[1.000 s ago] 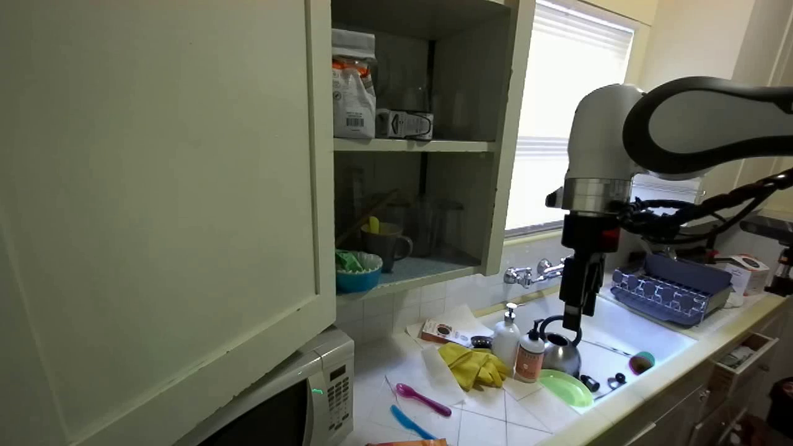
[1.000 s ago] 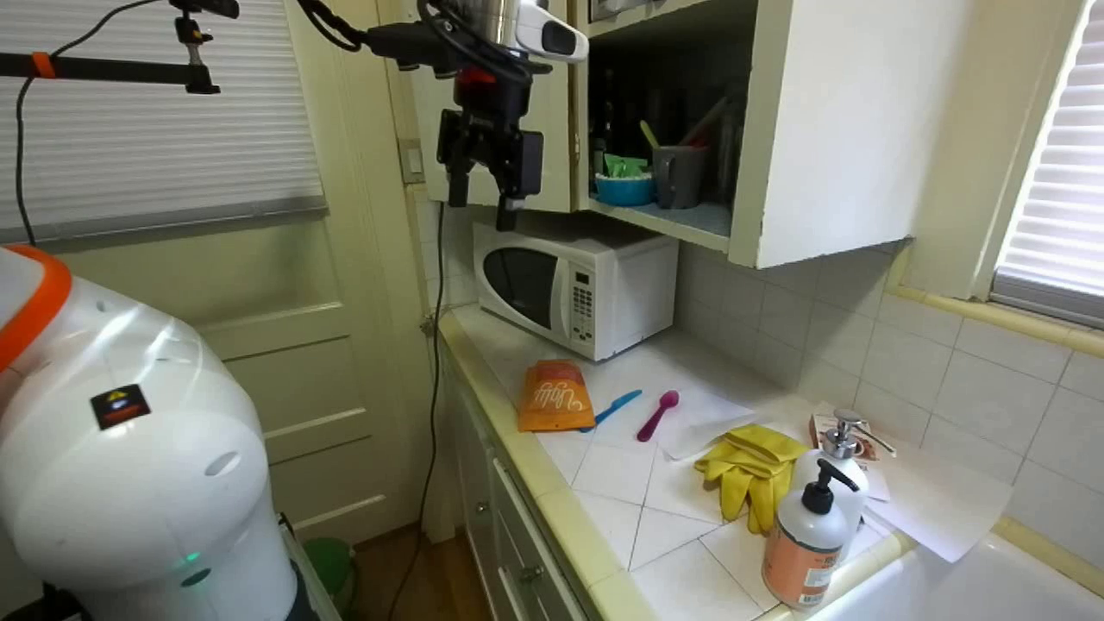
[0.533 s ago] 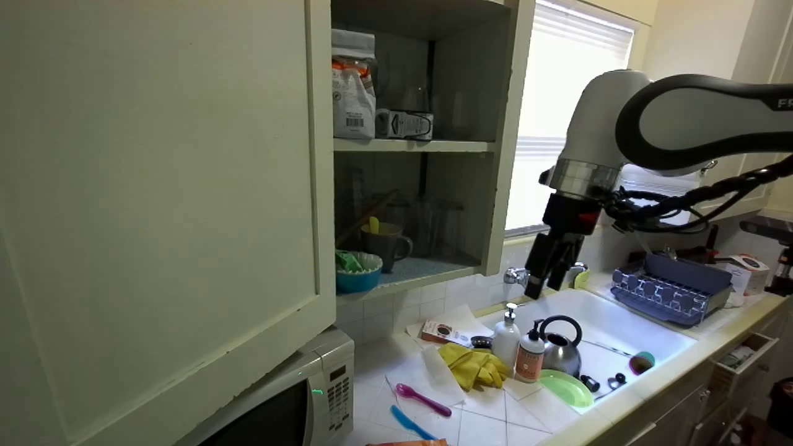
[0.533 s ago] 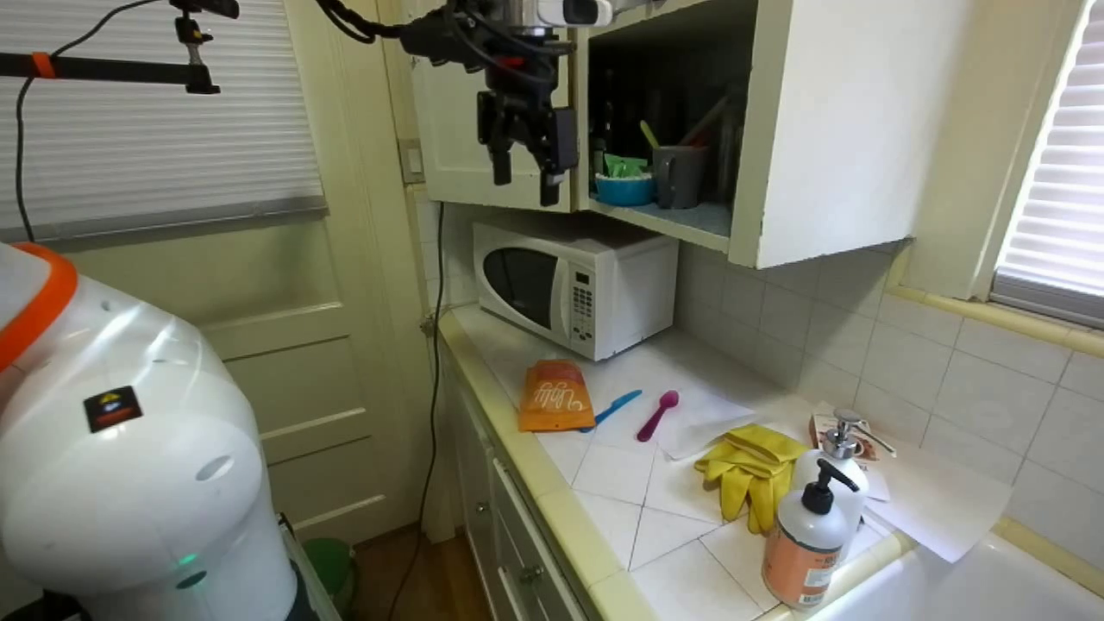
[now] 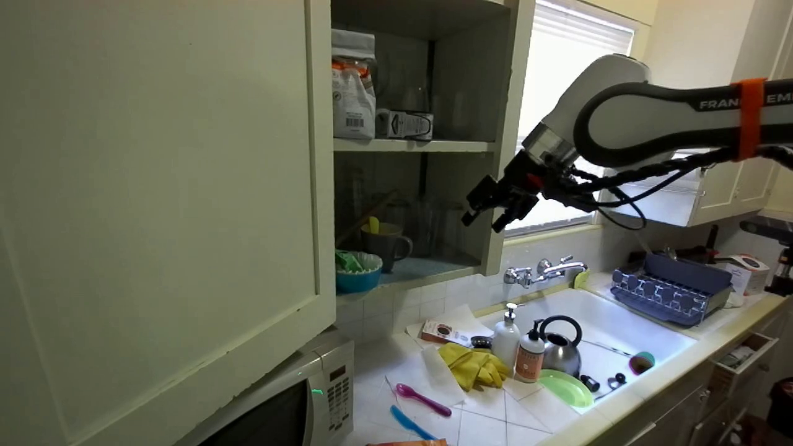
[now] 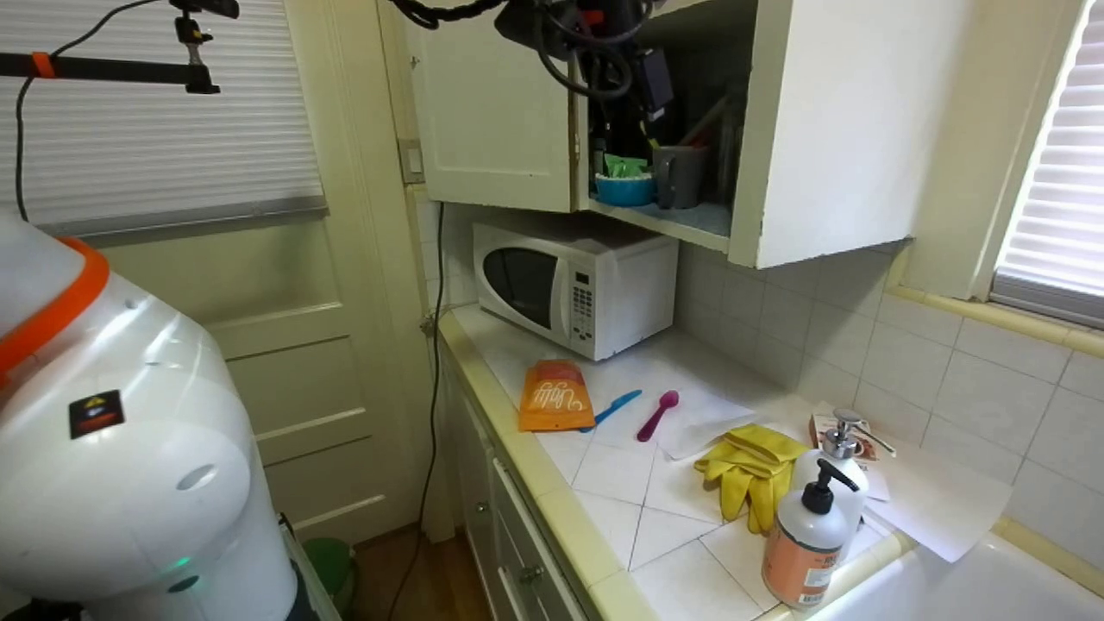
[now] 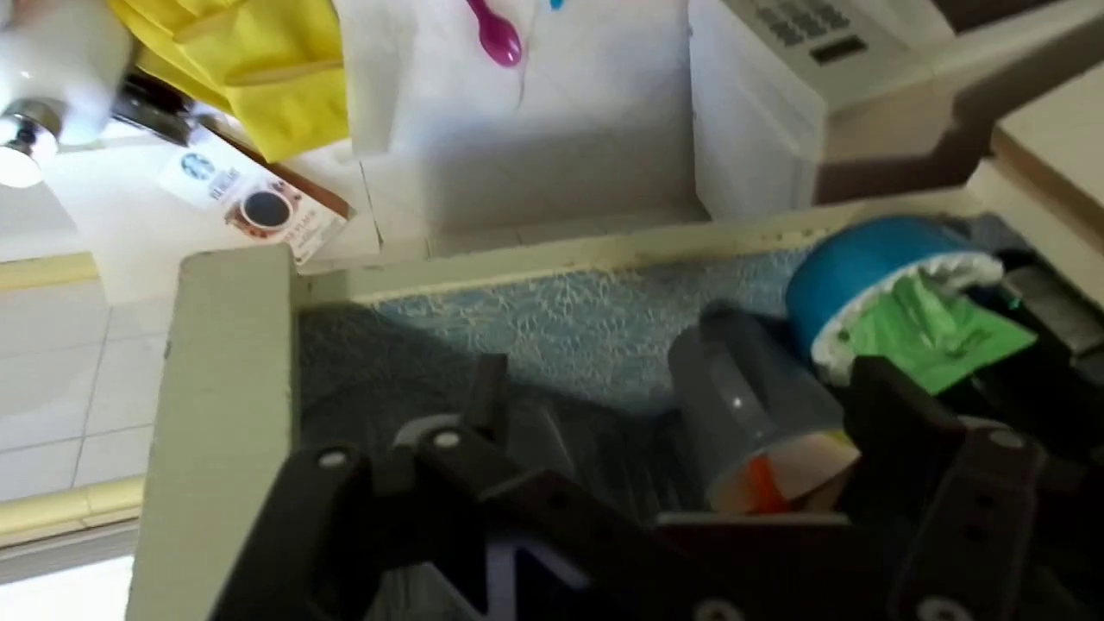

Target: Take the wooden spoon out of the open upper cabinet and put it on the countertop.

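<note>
The upper cabinet (image 5: pixel 414 146) stands open in both exterior views. On its lower shelf is a grey mug (image 5: pixel 389 248) with utensils in it. The wooden spoon (image 5: pixel 381 203) leans up out of the mug; it shows dimly in an exterior view (image 6: pixel 707 119), its lower part hidden. In the wrist view the mug (image 7: pixel 742 388) lies between the fingers, farther off; the spoon is mostly hidden by the gripper there. My gripper (image 5: pixel 483 223) is open and empty, tilted toward the shelf at the cabinet's opening, apart from mug and spoon. The white countertop (image 6: pixel 604 483) is below.
A blue bowl (image 5: pixel 358 272) with a green packet is beside the mug. Clear glasses (image 5: pixel 443 226) stand on its other side. The cabinet door (image 6: pixel 492 129), side post (image 5: pixel 503 186) and middle shelf frame the opening. The microwave (image 6: pixel 586 285), yellow gloves (image 6: pixel 750 466) and soap bottles (image 6: pixel 811 535) are below.
My gripper has swung up from pointing down over the sink to tilting toward the cabinet, and has moved to the cabinet opening. It stays open. The mug and spoon have not moved.
</note>
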